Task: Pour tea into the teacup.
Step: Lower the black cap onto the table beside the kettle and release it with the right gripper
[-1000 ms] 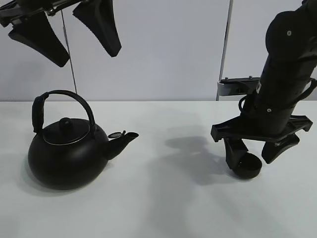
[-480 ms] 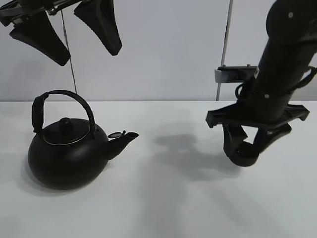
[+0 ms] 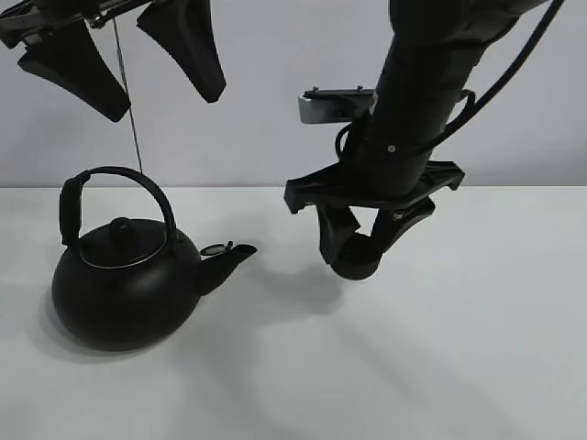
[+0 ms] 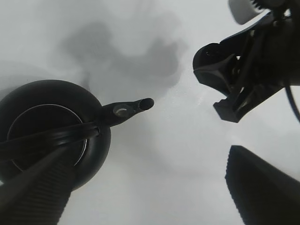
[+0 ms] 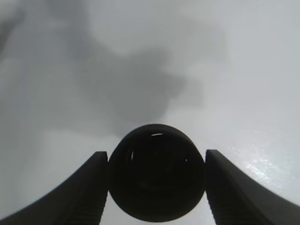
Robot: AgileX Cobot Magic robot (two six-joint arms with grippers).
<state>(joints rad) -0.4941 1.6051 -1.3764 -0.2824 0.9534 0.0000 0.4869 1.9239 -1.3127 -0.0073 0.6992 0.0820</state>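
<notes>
We see a white worktop [image 3: 477,367] w/ a big black kettle [image 3: 124,293] sitting on its left side, spout twd the middle. Left end effector [image 3: 163,101] hovers high above the kettle, spread wide, nothing in it. Right end effector [image 3: 360,249] hangs just right of the spout, fingers pressed vs. both sides of the small black teacup [image 3: 358,266], which looks lifted off the worktop, mouth up.
</notes>
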